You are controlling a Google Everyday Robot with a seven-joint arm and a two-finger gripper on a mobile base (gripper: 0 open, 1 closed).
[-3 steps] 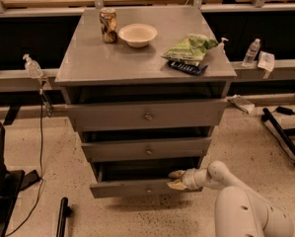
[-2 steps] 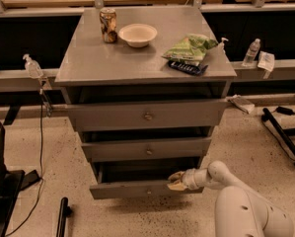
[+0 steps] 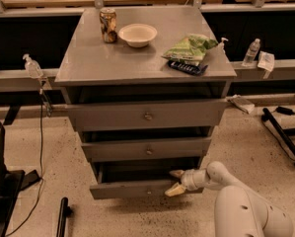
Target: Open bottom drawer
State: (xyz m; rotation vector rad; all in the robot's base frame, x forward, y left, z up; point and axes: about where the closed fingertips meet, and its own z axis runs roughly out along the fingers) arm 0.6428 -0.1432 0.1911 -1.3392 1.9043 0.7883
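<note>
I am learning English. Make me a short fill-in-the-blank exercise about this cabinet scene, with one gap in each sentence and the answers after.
1. The hand is at the bottom drawer, on the ____ side of its knob in the picture.
2. The cabinet has ____ drawers.
3. Beside the can stands a white ____.
4. The snack bag is ____ in colour.
Answers: right; three; bowl; green.

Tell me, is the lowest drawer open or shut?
Partly open: bottom drawer juts forward, dark gap behind; hand at its front's right end.
</note>
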